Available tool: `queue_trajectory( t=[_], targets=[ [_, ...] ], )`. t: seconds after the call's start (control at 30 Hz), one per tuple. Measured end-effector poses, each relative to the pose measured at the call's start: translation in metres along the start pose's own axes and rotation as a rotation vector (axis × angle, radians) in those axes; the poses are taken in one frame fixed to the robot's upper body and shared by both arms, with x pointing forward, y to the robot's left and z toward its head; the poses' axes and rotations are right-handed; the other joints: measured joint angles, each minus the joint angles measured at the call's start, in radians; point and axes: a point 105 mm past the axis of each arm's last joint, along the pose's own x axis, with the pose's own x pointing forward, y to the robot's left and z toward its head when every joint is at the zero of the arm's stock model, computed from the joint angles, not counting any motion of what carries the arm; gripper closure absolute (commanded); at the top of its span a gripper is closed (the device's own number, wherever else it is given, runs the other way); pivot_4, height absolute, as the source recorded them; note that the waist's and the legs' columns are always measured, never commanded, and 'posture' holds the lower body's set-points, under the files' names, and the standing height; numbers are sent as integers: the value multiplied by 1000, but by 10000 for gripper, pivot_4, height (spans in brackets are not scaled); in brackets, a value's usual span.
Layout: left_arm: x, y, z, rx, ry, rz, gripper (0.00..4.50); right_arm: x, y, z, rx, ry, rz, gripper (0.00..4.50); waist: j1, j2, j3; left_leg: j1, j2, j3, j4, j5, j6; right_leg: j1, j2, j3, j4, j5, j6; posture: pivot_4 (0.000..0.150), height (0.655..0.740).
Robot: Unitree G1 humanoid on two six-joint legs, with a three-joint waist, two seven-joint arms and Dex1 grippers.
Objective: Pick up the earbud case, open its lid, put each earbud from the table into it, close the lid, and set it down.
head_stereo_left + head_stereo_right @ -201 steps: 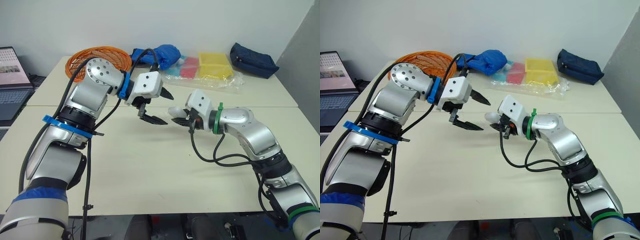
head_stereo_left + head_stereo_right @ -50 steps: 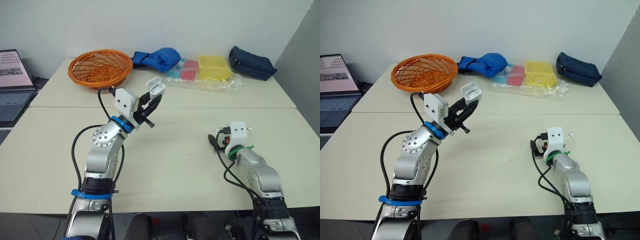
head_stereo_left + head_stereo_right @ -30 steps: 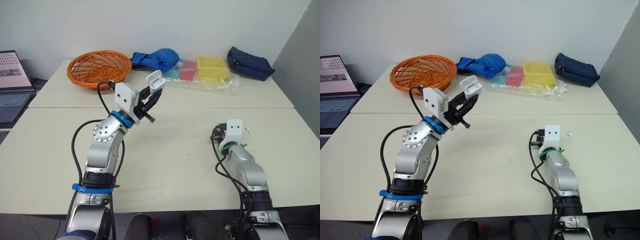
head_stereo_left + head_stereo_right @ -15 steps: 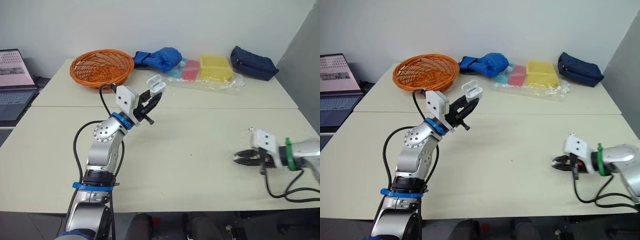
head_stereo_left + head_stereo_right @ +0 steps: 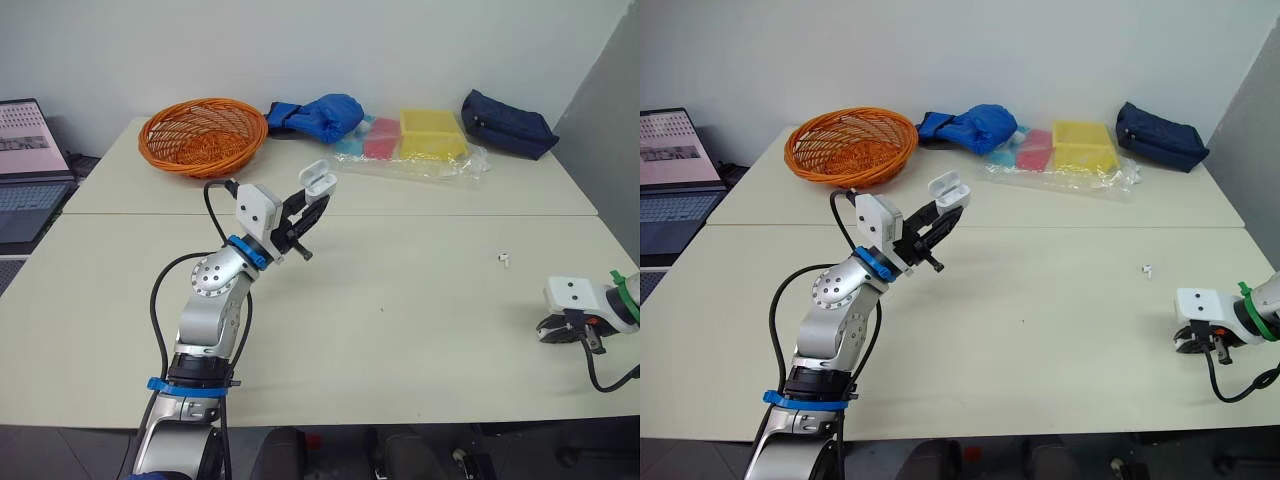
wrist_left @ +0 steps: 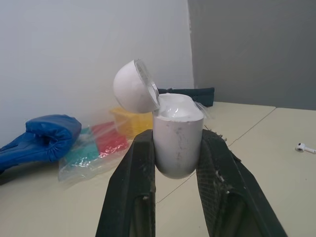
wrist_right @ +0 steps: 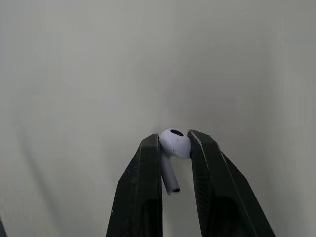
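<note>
Bench (image 5: 400,340) cream, wide. Orange basket (image 5: 203,133) sat at far left corner. Left fingers (image 6: 145,148) were raised over bench's left half, clamped on white earbud case (image 6: 177,133); case upright, lid swung back open. Right fingers (image 7: 152,153) hung low by right edge, toward near corner, pinched on earbud (image 7: 173,158) at its head, stem between them. Second earbud (image 5: 503,259) lay on bench near right edge.

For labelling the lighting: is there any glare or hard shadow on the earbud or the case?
Right wrist view: the earbud, in the right gripper, is evenly lit, without hard shadow. Left wrist view: the earbud case, in the left gripper, is brightest at its open top.
</note>
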Motion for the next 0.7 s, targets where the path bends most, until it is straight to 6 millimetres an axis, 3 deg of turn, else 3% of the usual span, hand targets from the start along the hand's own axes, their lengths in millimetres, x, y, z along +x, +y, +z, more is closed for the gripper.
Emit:
queue_trajectory(
  t=[0.63, 0.7],
  targets=[
    [2, -13, 2, -21, 7, -32, 37573, -2, 13, -20, 32, 78, 39, 40665, 1, 0, 0, 2, -1, 0, 1, 0, 0, 3, -1, -1, 1, 0, 0, 1500, 7400],
    [2, -13, 1, -26, 13, -34, 37573, -1, 13, -20, 45, 74, 36, 32866, 1, 0, 0, 3, 0, 0, 2, 0, 0, 4, -1, -2, 1, 0, 0, 1500, 7400]
  ],
)
